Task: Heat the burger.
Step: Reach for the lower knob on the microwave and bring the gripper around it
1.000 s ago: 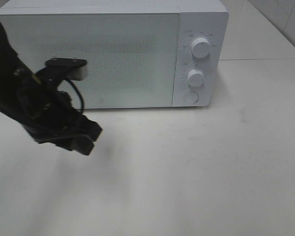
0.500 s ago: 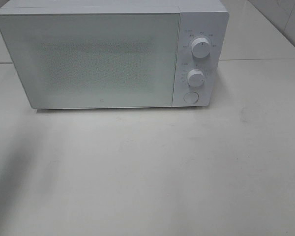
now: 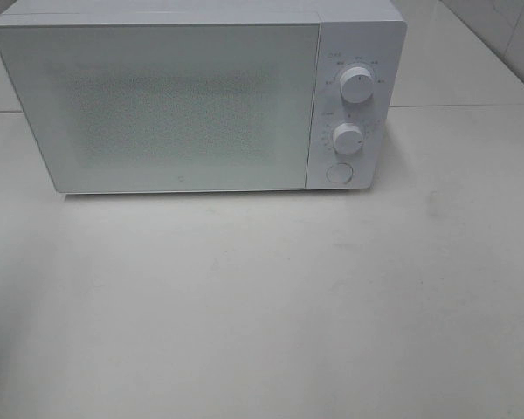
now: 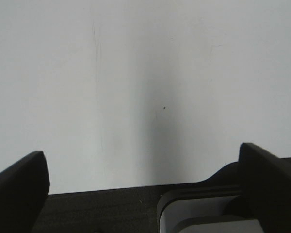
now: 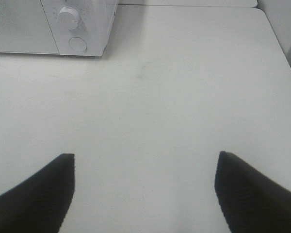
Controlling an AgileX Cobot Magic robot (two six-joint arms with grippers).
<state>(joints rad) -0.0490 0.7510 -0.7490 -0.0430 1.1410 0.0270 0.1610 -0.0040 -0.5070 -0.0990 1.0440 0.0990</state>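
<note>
The burger is out of view in every frame. The white microwave (image 3: 183, 96) stands at the back of the table with its door (image 3: 166, 109) shut; its frosted window shows nothing inside. My left gripper (image 4: 141, 160) is open over bare white tabletop, nothing between its black fingers (image 4: 19, 187). My right gripper (image 5: 144, 158) is also open and empty, set back from the microwave's (image 5: 82, 24) control-panel corner. Neither arm appears in the exterior high view.
The microwave's panel carries two white knobs (image 3: 357, 85) (image 3: 348, 139) and a round button (image 3: 338, 173). White tabletop (image 3: 271, 297) spreads in front. In the left wrist view a dark strip (image 4: 97, 213) and a pale rounded part (image 4: 203, 213) lie under the gripper.
One second ago my left arm hung in front of the microwave door's left side. It has since pulled out of the exterior high view, and its shadow on the table has faded.
</note>
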